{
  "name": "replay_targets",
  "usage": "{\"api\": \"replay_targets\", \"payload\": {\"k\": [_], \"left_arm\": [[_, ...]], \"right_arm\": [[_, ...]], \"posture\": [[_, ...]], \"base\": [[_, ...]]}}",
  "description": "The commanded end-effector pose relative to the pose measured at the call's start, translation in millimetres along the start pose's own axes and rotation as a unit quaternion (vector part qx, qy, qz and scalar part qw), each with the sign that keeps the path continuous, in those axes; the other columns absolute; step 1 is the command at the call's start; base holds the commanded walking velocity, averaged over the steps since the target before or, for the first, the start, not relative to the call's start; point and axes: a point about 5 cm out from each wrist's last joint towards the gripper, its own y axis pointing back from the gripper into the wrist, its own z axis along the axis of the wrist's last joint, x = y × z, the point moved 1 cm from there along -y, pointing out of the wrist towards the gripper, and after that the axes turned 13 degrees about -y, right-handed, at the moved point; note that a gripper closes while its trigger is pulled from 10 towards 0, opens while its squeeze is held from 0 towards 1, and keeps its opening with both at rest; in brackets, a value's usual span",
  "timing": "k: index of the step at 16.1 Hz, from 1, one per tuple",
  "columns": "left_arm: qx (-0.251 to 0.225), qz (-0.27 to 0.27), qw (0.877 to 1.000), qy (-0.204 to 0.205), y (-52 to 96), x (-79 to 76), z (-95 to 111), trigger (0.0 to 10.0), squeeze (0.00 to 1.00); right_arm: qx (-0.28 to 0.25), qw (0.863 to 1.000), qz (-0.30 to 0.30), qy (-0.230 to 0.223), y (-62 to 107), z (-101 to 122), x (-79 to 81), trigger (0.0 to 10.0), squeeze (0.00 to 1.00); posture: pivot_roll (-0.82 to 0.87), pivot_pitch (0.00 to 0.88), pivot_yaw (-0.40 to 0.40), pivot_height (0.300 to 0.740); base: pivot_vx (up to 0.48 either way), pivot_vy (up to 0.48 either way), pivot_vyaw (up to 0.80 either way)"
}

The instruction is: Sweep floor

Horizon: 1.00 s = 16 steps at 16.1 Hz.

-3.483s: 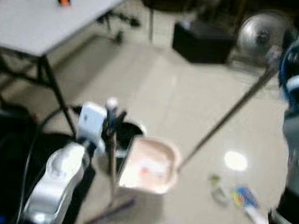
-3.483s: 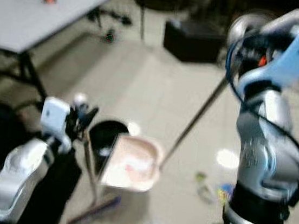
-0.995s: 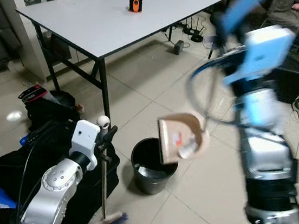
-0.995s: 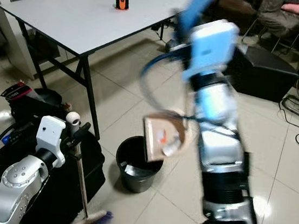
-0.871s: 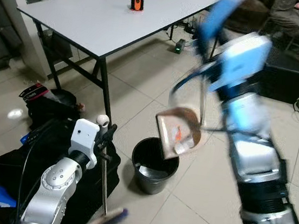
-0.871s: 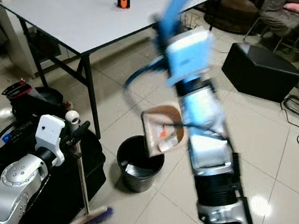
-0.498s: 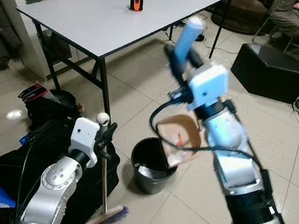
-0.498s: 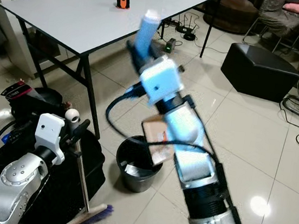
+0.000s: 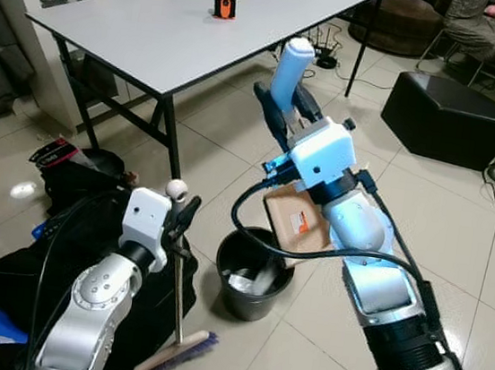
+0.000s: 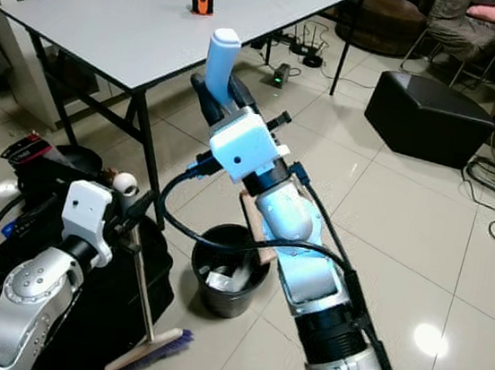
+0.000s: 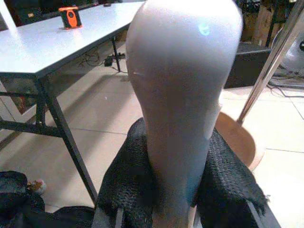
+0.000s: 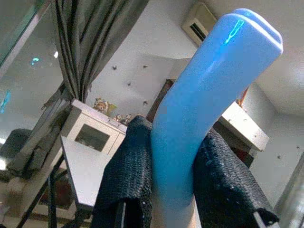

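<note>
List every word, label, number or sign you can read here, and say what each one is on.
No text here can be read.
Red and white packet on the floor by the black bag: printing too small and blurred.
Orange object on the grey table: dark marking, illegible.
Dustpan over the black bin: an orange scrap lies in it, with no readable print.

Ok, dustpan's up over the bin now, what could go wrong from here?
The dustpan hangs tilted over the far rim of the black bin, not centred, so debris may drop onto the tiles beside it. The right gripper holds only the blue handle top; a swing could knock the bin. The left gripper holds the broom near a black bag; bristles could snag.
</note>
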Motion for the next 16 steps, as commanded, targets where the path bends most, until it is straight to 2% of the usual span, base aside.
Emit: {"api": "replay_targets", "payload": {"k": [1, 3, 4, 5, 7, 8, 10, 11, 12, 13, 14, 16], "left_arm": [[-0.012, 0.005, 1.0, -0.01, -0.8, 1.4, 9, 10.0, 0.0], [-0.012, 0.003, 1.0, -0.008, -2.3, 0.2, 10, 10.0, 0.0], [-0.011, -0.001, 1.0, 0.0, -4.1, -1.1, 10, 10.0, 0.0], [-0.009, -0.004, 1.0, 0.003, -6.2, -2.1, 9, 10.0, 0.0], [-0.004, -0.015, 1.0, 0.008, -10.9, -4.8, 4, 10.0, 0.0], [-0.004, -0.02, 1.0, 0.009, -12.1, -5.5, 2, 10.0, 0.0], [-0.004, -0.035, 0.999, 0.013, -12.9, -7.8, 1, 10.0, 0.0], [-0.004, -0.036, 0.999, 0.013, -13.1, -7.9, 1, 10.0, 0.0], [-0.005, -0.029, 0.999, 0.016, -14.4, -6.4, 1, 10.0, 0.0], [-0.006, -0.026, 0.999, 0.019, -15.0, -5.3, 2, 10.0, 0.0], [-0.009, -0.02, 0.999, 0.026, -15.7, -3.4, 4, 10.0, 0.0], [-0.006, -0.022, 1.0, 0.019, -17.0, -2.7, 3, 10.0, 0.0]], "right_arm": [[-0.027, 0.999, -0.003, 0.029, -5.2, 10, -4.0, 10.0, 0.0], [-0.013, 0.997, -0.048, 0.066, -3.8, 9, -23.5, 10.0, 0.0], [0.004, 0.991, -0.091, 0.098, -0.1, 12, -44.1, 10.0, 0.0], [0.02, 0.986, -0.124, 0.108, 3.2, 15, -59.5, 10.0, 0.0], [0.05, 0.97, -0.199, 0.133, 18.3, 29, -98.1, 10.0, 0.0], [0.095, 0.954, -0.24, 0.151, 32.0, 30, -117.4, 10.0, 0.0], [0.139, 0.929, -0.307, 0.156, 60.8, 27, -139.5, 10.0, 0.0], [0.145, 0.924, -0.318, 0.153, 65.4, 27, -141.9, 10.0, 0.0], [0.159, 0.916, -0.346, 0.128, 76.1, 22, -144.0, 10.0, 0.0], [0.168, 0.913, -0.353, 0.115, 80.7, 16, -142.5, 10.0, 0.0], [0.188, 0.908, -0.366, 0.08, 89.2, 4, -136.5, 10.0, 0.0], [0.201, 0.905, -0.371, 0.052, 93.3, -6, -128.5, 10.0, 0.0]], "posture": [[0.04, 0.0, 0.032, 0.74], [0.03, 0.0, 0.035, 0.74], [0.02, 0.0, 0.037, 0.74], [0.01, 0.0, 0.042, 0.74], [-0.02, 0.0, 0.051, 0.74], [-0.02, 0.0, 0.053, 0.74], [-0.02, 0.0, 0.054, 0.74], [-0.02, 0.0, 0.054, 0.74], [-0.02, 0.0, 0.054, 0.74], [-0.02, 0.0, 0.053, 0.74], [-0.02, 0.0, 0.052, 0.74], [-0.01, 0.0, 0.048, 0.74]], "base": [[0.0, 0.0, 0.0], [0.0, 0.0, 0.0], [0.0, 0.0, 0.0], [0.0, 0.0, 0.0], [0.0, 0.0, 0.0], [0.0, 0.0, 0.0], [0.0, 0.0, -0.7], [0.0, 0.0, -0.8], [0.0, 0.0, -0.8], [0.0, 0.0, -0.8], [0.0, 0.0, -0.8], [0.0, 0.0, -0.8]]}}
